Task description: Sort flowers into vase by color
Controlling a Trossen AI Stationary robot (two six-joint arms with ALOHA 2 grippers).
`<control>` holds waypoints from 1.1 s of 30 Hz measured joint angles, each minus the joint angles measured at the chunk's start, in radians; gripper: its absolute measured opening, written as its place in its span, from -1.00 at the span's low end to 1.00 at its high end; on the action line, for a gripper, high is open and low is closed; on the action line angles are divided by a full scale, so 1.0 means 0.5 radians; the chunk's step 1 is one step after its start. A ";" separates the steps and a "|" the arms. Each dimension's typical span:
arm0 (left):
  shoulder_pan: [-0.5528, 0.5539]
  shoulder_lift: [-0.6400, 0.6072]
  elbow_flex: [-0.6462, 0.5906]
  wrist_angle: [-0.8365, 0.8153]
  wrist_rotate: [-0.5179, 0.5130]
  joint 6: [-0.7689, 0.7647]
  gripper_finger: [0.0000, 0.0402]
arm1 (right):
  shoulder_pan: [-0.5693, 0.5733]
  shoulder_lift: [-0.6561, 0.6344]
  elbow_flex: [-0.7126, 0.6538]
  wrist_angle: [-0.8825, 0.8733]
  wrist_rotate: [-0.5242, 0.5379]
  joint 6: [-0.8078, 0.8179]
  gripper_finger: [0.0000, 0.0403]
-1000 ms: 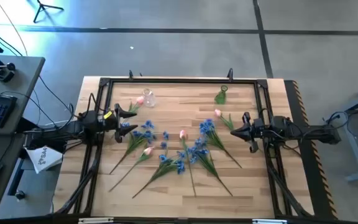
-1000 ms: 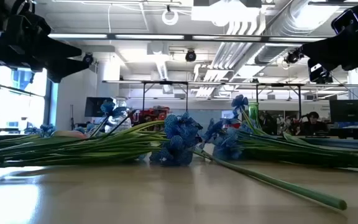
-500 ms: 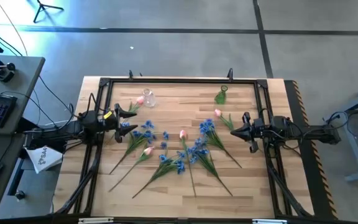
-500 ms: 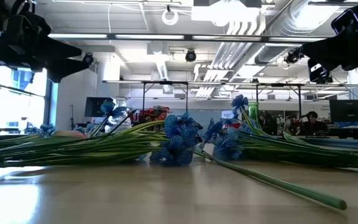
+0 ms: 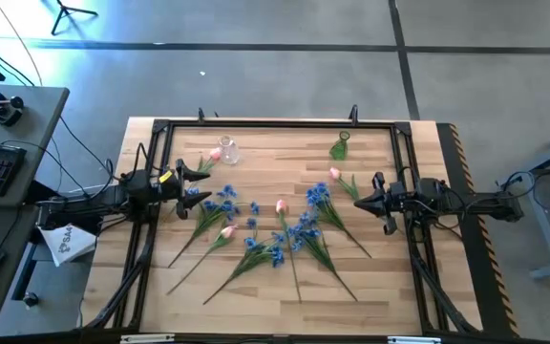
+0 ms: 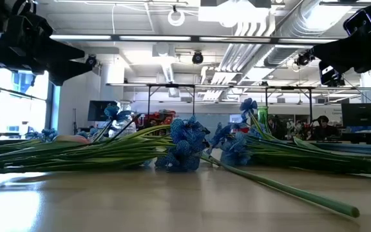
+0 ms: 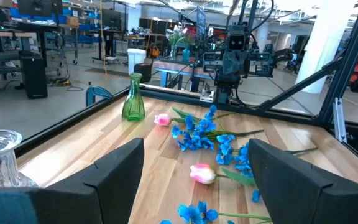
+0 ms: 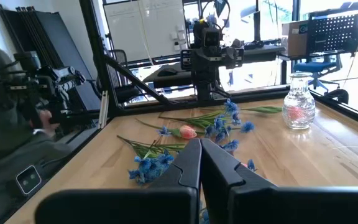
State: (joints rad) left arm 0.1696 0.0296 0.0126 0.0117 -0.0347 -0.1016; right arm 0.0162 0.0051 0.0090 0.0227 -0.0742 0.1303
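Nothing has moved over the last second: both arms hang where they were, so sorting has not begun. The left gripper (image 5: 201, 175), fingers spread and empty, waits at the table's left edge; the right gripper (image 5: 358, 202), fingers pressed together on nothing, waits at the right. The flowers (image 5: 256, 234) lie scattered mid-table, the clear vase (image 5: 226, 151) far left, the green vase (image 5: 339, 147) far right

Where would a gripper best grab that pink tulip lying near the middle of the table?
Probably on the bare green stem just below the pink tulip bud, coming straight down from above. It lies flat on the table, and the thin stem suits two fingers better than the soft bud.
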 joint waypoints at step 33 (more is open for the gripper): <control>0.000 0.000 0.000 0.179 -0.092 0.033 0.36 | -0.020 0.152 0.218 0.200 0.838 1.015 -1.00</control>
State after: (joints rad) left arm 0.1696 0.0297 0.0125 0.1010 -0.0810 -0.0851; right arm 0.0063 0.0809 0.1179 0.1229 0.3449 0.6376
